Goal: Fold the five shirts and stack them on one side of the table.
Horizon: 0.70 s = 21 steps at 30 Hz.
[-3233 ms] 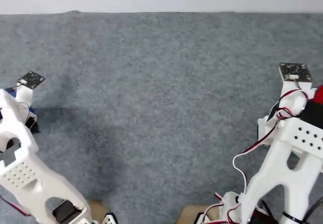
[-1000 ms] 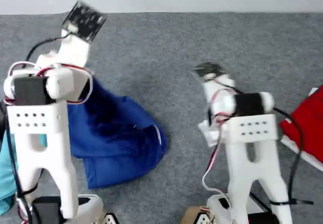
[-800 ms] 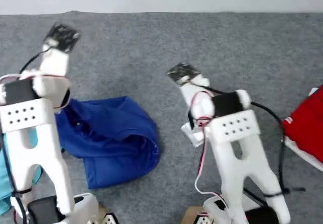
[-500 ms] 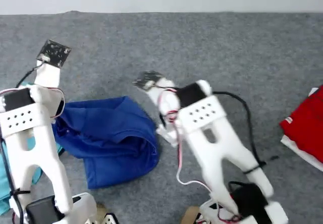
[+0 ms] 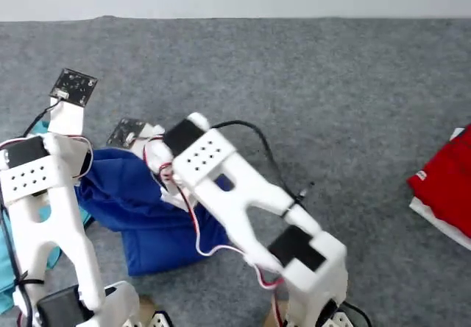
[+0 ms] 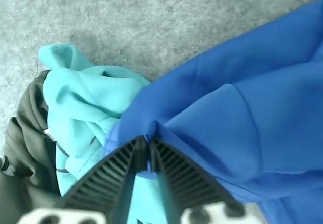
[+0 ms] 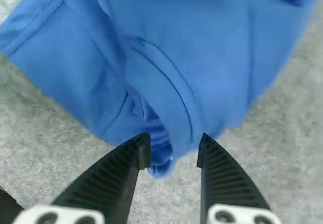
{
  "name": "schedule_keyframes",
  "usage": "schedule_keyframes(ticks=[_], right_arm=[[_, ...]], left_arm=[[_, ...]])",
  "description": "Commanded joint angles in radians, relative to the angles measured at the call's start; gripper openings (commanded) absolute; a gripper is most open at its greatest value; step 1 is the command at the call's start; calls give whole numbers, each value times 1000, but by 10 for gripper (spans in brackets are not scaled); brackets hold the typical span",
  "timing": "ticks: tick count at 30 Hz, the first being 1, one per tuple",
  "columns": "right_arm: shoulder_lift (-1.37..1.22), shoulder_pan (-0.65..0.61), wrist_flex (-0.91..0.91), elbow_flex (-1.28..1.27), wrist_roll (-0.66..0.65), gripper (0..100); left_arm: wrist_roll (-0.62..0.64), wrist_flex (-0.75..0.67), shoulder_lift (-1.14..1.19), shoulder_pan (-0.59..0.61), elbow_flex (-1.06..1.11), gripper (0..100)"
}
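White perforated arms, ribbed black gripper, seemingly red-and-white cables

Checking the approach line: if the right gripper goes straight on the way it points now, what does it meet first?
The blue shirt: a rolled edge of it sits between the open jaws of the right gripper, seemingly close, though depth is unclear. The grey table lies beyond.

The counter was a grey, felt-like surface. A blue shirt lay crumpled on it, directly under the left claw and the right claw. A teal shirt lay bunched just beside the left claw, touching the blue shirt and a dark garment. A red shirt, resting on white cloth, lay well apart from the right claw.
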<state>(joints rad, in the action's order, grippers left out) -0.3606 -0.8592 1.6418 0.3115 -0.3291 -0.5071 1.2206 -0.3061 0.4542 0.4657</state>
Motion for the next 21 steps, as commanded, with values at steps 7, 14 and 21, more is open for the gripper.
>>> schedule_keyframes(ticks=[7,14,21], right_arm=[[-48,-27,-1,100,-41,165],[-50,-31,-4,100,-40,165],[-85,-64,-50,97,-46,165]], left_arm=[[110,-21,-34,61,-21,75],[301,48,-34,181,-136,255],[307,101,-32,244,-191,256]])
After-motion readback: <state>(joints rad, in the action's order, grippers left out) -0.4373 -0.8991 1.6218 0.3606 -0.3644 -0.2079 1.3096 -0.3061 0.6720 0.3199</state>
